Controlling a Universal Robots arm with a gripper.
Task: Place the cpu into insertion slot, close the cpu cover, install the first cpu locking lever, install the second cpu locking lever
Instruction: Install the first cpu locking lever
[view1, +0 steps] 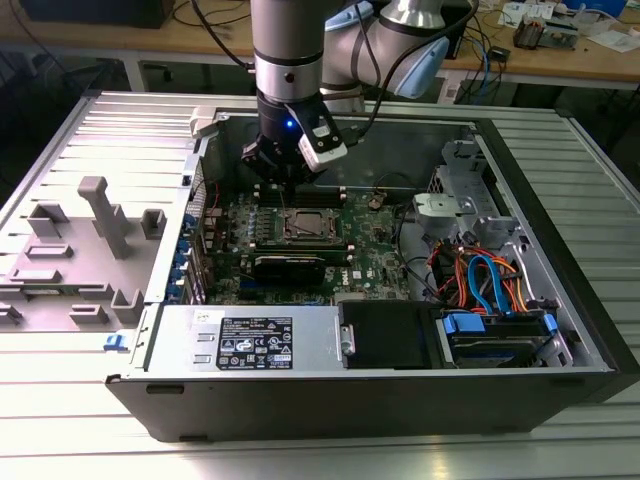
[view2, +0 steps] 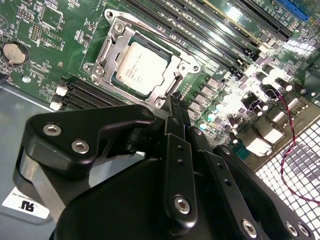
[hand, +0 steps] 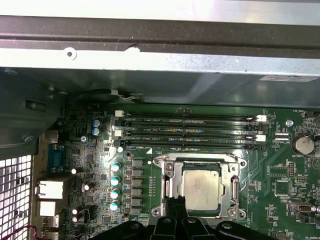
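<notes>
The cpu (view2: 137, 72) (hand: 200, 189) lies flat in its socket on the green motherboard (view1: 370, 250), silvery-tan top up. The cpu cover (view2: 186, 65) (hand: 197, 161), a silvery frame plate, lies down around it, with the chip showing through its square window. My gripper (view2: 175, 104) (hand: 176, 204) hangs just above the socket's edge, black fingers pressed together with nothing between them. In the exterior view the gripper (view1: 285, 182) is inside the open computer case, just behind the socket (view1: 305, 224). I cannot tell how the locking levers stand.
Black memory slots (hand: 190, 127) run beside the socket, toward the case wall (hand: 150, 60). A long black card (view1: 290, 265) sits in front of the socket. The power supply (view1: 250, 340) and cabled drive bays (view1: 480, 275) fill the front and the exterior view's right. Grey fixtures (view1: 100, 215) stand outside the case.
</notes>
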